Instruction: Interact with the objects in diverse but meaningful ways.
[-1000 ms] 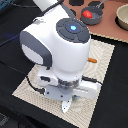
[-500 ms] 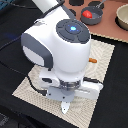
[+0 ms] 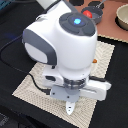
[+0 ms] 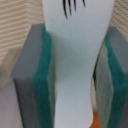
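- Pincer (image 4: 70, 75): we are seeing its two grey jaws, lined with green pads (image 4: 45, 85), clamped together on the white neck of a slotted utensil; slits of the blade are showing at the wide end.
- Exterior view: we are looking at the white arm (image 3: 60, 42) covering most of the woven mat (image 3: 105, 57); the pincer's tip (image 3: 70, 107) is pointing out below the hand, over the mat.
- Far corner, exterior view's right: we are noting a small red tomato (image 3: 88, 13) in a dark pot (image 3: 95, 10) and a tan round bowl (image 3: 123, 17), both well apart from the pincer.
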Robot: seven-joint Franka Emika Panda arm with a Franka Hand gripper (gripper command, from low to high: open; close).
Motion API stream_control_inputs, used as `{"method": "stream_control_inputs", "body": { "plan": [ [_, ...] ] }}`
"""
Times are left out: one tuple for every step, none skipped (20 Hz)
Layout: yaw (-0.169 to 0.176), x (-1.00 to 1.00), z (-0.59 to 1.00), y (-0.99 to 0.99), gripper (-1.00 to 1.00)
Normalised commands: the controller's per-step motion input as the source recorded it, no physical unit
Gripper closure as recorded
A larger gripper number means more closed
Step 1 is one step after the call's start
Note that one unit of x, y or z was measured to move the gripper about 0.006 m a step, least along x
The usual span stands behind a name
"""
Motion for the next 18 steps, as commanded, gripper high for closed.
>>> {"method": "stream_control_inputs", "body": {
  "plan": [
    [0.0, 0.19, 0.77, 0.37, 1.0],
    [0.003, 0.13, 0.64, 0.44, 1.0],
    [0.004, 0.11, 0.55, 0.52, 1.0],
    [0.014, 0.08, 0.48, 0.61, 1.0],
    [0.011, 0.07, 0.41, 0.7, 1.0],
    [0.013, 0.01, 0.36, 0.77, 1.0],
    [0.026, 0.0, 0.33, 0.84, 1.0],
    [0.029, 0.0, 0.31, 0.86, 1.0],
    [0.025, 0.0, 0.28, 0.87, 1.0],
    [0.021, 0.0, 0.26, 0.88, 1.0],
    [0.02, 0.0, 0.26, 0.89, 1.0],
    [0.016, 0.0, 0.25, 0.89, 1.0],
    [0.013, 0.0, 0.25, 0.91, 1.0],
    [0.012, 0.0, 0.25, 0.91, 1.0],
    [0.014, 0.0, 0.26, 0.91, 1.0],
    [0.013, 0.0, 0.25, 0.91, 1.0],
    [0.011, 0.0, 0.25, 0.91, 1.0],
    [0.009, 0.0, 0.25, 0.91, 1.0]
  ]
}}
